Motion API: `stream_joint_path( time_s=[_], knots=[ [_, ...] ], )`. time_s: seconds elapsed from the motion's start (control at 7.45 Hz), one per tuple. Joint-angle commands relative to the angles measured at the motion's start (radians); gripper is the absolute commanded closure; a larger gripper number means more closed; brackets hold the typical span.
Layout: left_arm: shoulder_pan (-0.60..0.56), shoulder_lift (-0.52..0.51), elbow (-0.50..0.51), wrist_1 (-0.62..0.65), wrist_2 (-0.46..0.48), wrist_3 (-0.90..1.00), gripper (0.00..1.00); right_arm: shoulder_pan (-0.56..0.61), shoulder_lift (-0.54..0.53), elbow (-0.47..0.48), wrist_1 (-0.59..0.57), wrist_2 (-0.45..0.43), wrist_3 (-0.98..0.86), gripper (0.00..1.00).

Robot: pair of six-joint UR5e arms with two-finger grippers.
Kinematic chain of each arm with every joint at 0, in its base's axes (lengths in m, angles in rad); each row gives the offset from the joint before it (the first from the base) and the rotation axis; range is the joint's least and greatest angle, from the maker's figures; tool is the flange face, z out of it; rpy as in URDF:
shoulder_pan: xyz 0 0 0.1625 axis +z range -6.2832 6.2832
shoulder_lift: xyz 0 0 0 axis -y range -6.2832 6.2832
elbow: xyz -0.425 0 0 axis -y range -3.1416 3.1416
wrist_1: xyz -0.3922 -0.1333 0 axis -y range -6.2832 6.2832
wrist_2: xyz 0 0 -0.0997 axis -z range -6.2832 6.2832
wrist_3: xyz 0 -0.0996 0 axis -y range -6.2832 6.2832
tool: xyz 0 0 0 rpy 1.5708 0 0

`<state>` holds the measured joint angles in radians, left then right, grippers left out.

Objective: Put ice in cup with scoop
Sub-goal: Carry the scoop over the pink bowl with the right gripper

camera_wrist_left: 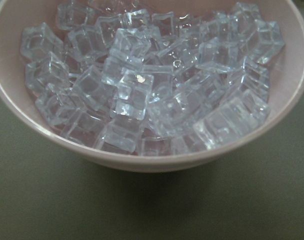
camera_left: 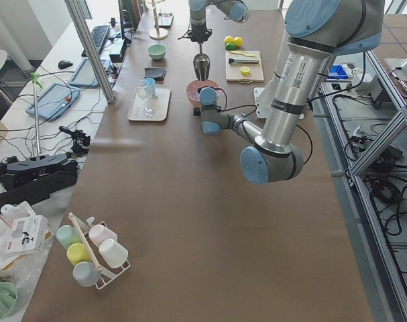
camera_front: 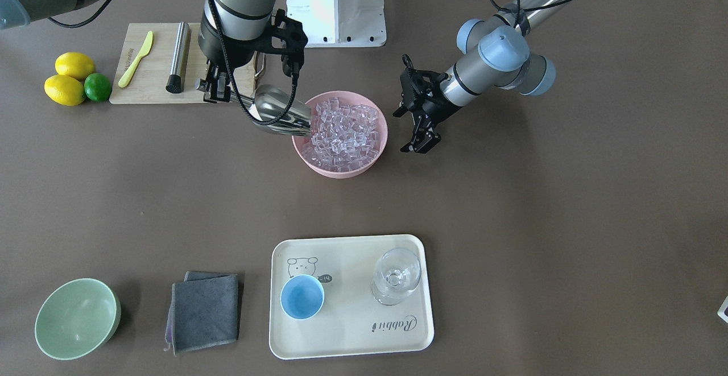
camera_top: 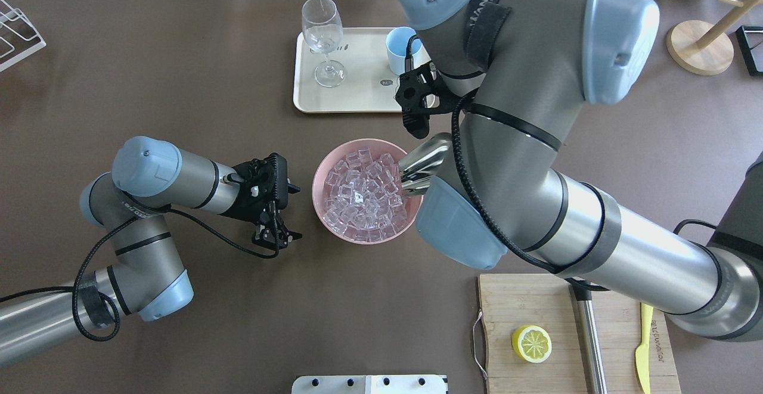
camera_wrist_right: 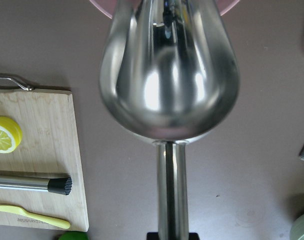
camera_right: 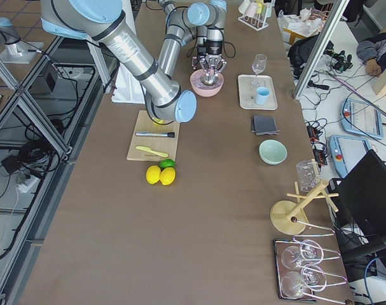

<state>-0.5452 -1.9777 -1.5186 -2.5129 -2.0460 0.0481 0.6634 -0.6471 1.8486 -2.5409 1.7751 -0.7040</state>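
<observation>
Brown tabletop [camera_front: 512, 205] bears a pink bowl [camera_front: 341, 171] full of ice [camera_front: 344, 128]. Our right gripper [camera_front: 218, 93] clamps the scoop [camera_front: 278, 115] by its handle, trough at the bowl's rim. Our left gripper [camera_front: 420, 147] hangs spread and empty beside the bowl, the cup [camera_front: 302, 297] well apart.

It's a robotics lab, plainly: a left arm [camera_left: 289, 87] and a right arm [camera_right: 138, 60] rise from a white base [camera_front: 335, 6] at the long brown table's [camera_left: 190, 221] edge. Aluminium framing [camera_left: 89, 47], a teach pendant [camera_right: 360, 117], a keyboard [camera_left: 98, 35] and loose cables [camera_right: 27, 149] line both sides.
</observation>
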Motion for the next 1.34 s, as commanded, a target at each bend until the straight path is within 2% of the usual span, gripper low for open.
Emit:
stream_joint_path(
  time_s=[0.0,0.54,0.81,1.21],
  knots=[
    [0.001,-0.001,0.0,0.0,0.001,0.002,0.01,-0.037,0.058,-0.081,-0.053,-0.042,0.038,1.0],
    [0.002,-0.003,0.0,0.0,0.001,0.002,0.01,-0.05,0.07,-0.129,-0.056,-0.069,0.038,1.0],
    [0.002,-0.003,0.0,0.0,0.001,-0.001,0.01,-0.076,0.118,-0.19,-0.056,-0.074,0.043,1.0],
    [0.002,-0.004,0.0,0.002,0.003,-0.001,0.01,-0.1,0.142,-0.233,-0.055,-0.123,0.072,1.0]
  ],
)
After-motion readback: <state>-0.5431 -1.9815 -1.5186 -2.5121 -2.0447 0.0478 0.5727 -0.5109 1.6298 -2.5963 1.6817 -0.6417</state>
